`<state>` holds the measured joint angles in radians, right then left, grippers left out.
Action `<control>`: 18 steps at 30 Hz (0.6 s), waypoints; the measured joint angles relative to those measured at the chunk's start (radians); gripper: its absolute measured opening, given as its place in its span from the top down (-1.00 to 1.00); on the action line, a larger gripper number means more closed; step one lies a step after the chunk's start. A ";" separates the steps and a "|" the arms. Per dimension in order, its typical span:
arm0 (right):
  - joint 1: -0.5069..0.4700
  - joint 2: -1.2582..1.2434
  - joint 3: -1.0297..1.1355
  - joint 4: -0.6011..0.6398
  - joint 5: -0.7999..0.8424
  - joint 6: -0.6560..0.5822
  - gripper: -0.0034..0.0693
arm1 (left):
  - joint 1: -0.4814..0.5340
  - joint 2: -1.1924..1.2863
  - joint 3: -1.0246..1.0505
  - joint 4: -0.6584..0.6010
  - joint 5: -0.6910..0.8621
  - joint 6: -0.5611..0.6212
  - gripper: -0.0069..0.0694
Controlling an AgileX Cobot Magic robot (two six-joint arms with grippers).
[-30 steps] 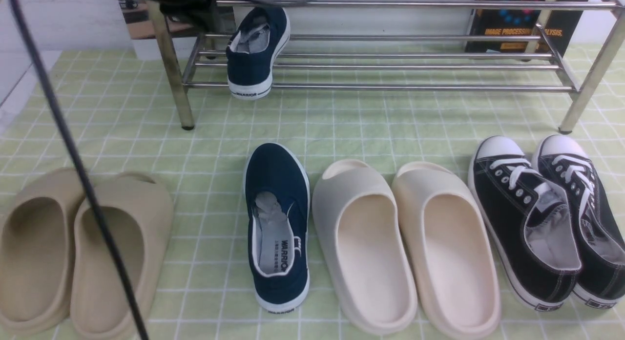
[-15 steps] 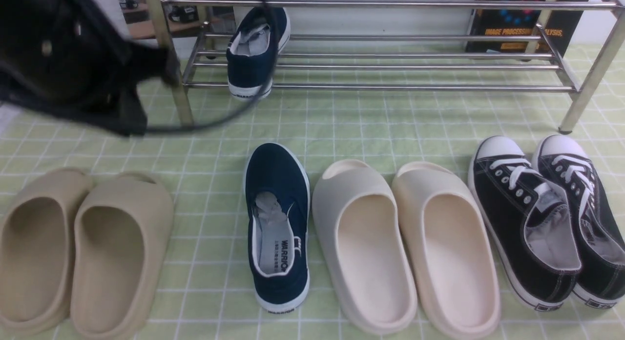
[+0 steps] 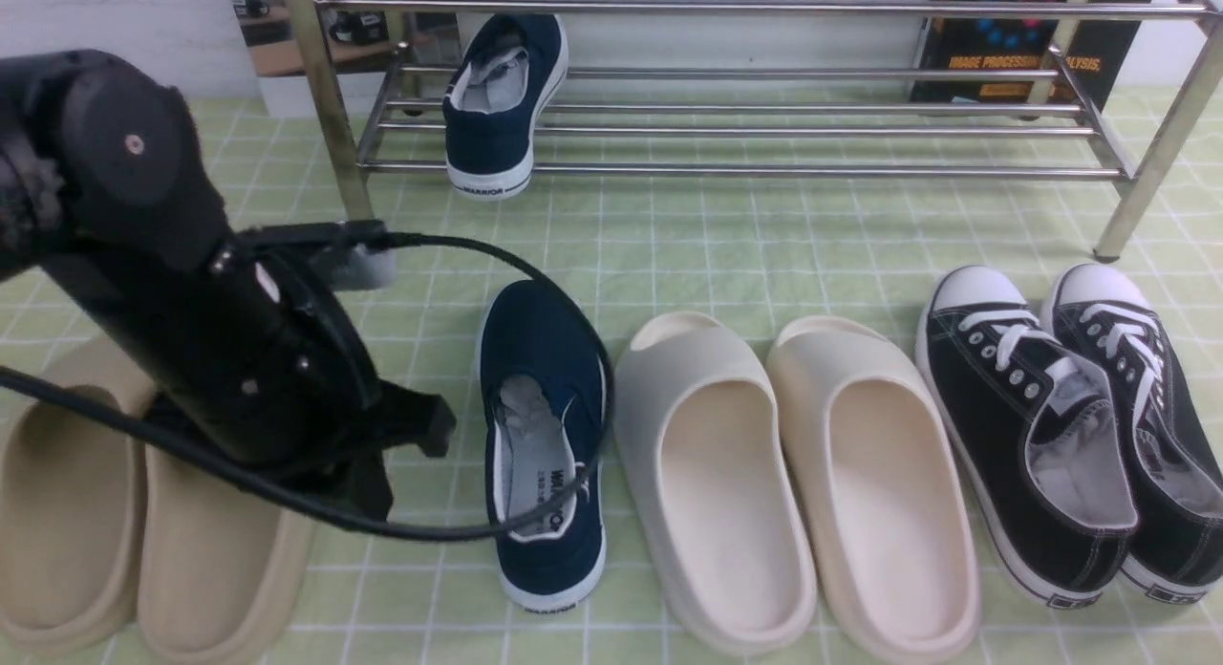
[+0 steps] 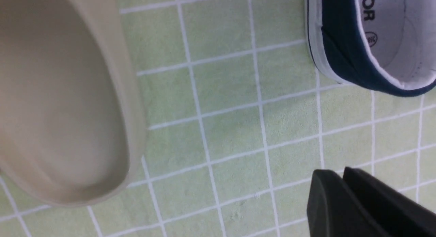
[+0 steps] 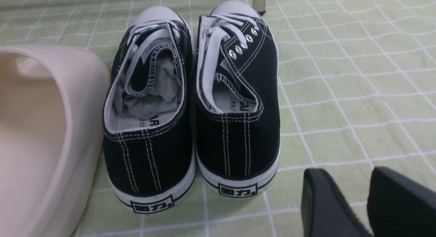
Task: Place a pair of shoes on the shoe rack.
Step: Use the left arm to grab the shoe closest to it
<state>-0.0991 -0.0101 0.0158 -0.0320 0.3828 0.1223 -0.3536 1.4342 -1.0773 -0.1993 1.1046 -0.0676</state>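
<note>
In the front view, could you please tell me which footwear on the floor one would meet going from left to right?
Two tan slides → the navy slip-on sneaker → two cream slides → two black lace-up sneakers

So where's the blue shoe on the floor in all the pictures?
Front view: the blue floor shoe is between the tan slides and cream slides.
Left wrist view: partly cut off, across a gap from a tan slide.
Right wrist view: not in it.
Shared landmark: the green cloth with white lines.
</note>
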 joint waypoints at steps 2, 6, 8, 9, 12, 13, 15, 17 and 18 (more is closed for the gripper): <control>0.000 0.000 0.000 0.000 0.000 0.000 0.25 | -0.063 0.018 0.000 0.066 -0.037 -0.017 0.66; 0.000 0.000 0.000 0.000 0.000 0.000 0.25 | -0.108 0.050 -0.011 0.124 -0.079 -0.079 0.64; 0.000 0.000 0.000 0.000 0.000 0.000 0.25 | -0.111 0.082 -0.031 0.148 -0.112 -0.173 0.59; 0.000 0.000 0.000 0.000 0.000 0.000 0.25 | -0.111 0.095 -0.039 0.154 -0.125 -0.205 0.54; 0.000 0.000 0.000 0.000 0.000 0.000 0.25 | -0.110 0.130 -0.047 0.153 -0.166 -0.255 0.31; 0.000 0.000 0.000 0.000 0.000 0.000 0.25 | -0.110 0.145 -0.048 0.142 -0.185 -0.262 0.21; 0.000 0.000 0.000 0.000 0.000 0.000 0.25 | -0.110 0.171 -0.049 0.120 -0.215 -0.269 -0.02; 0.000 0.000 0.000 0.000 0.000 0.000 0.25 | -0.110 0.204 -0.049 0.097 -0.249 -0.272 -0.22; 0.000 0.000 0.000 0.000 0.000 0.000 0.25 | -0.110 0.208 -0.050 0.094 -0.253 -0.272 -0.22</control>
<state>-0.0991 -0.0101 0.0158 -0.0320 0.3828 0.1223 -0.4633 1.6423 -1.1269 -0.1049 0.8517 -0.3396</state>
